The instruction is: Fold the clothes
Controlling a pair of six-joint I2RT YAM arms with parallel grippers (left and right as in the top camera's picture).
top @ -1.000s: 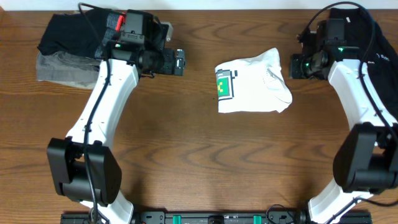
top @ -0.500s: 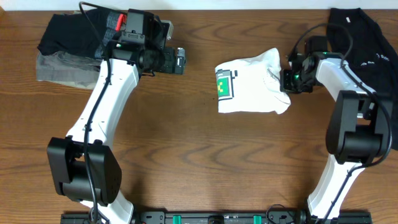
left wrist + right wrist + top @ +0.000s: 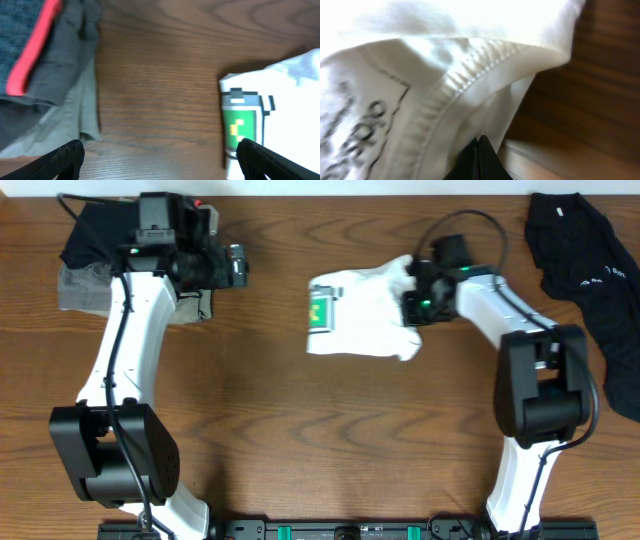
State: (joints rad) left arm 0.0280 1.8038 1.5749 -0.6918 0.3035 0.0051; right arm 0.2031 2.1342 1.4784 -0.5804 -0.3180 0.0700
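Observation:
The clothes, a white folded T-shirt (image 3: 365, 325) with a green square logo (image 3: 319, 311), lie on the table's middle back. My right gripper (image 3: 410, 308) is shut, its tips pressed against the shirt's right edge near the collar. In the right wrist view the closed fingertips (image 3: 479, 142) touch the stitched hem of the shirt (image 3: 420, 75), with nothing seen between them. My left gripper (image 3: 238, 266) is open and hovers left of the shirt, apart from it. The left wrist view shows that gripper (image 3: 160, 160) spread wide over bare wood, the shirt (image 3: 285, 115) and logo (image 3: 241, 125) at right.
A pile of dark and grey garments (image 3: 85, 255) lies at the back left, under the left arm; it shows with a red stripe in the left wrist view (image 3: 45, 60). A black garment (image 3: 590, 250) lies at the back right.
The right gripper came in against the shirt's right edge and moved left, and the shirt slid left with it. The left arm drew back to the left, still open.

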